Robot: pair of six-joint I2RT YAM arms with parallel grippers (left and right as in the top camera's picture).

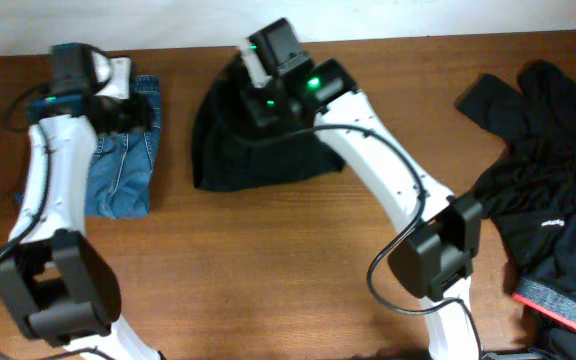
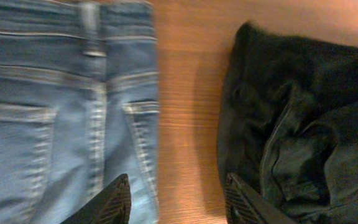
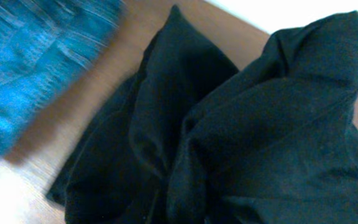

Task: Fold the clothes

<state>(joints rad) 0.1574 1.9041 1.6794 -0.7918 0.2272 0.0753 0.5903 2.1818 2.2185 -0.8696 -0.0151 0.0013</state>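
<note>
Folded blue denim jeans (image 1: 123, 170) lie at the far left; they fill the left of the left wrist view (image 2: 55, 106). A bunched black garment (image 1: 253, 150) lies at the far centre and also shows in the left wrist view (image 2: 297, 124). My left gripper (image 2: 178, 202) is open and empty over bare wood between the jeans and the black garment; overhead it sits above the jeans' top edge (image 1: 128, 108). My right gripper (image 1: 260, 100) is at the black garment's far edge. In the right wrist view the black fabric (image 3: 229, 137) gathers in folds toward the jaws and hides the fingers.
A loose heap of more black clothes (image 1: 548, 170) lies at the right edge, with a grey and red waistband (image 1: 558, 305) at the near right. The brown wooden table (image 1: 268, 260) shows bare between the garments and toward the front. A white wall runs behind the far edge.
</note>
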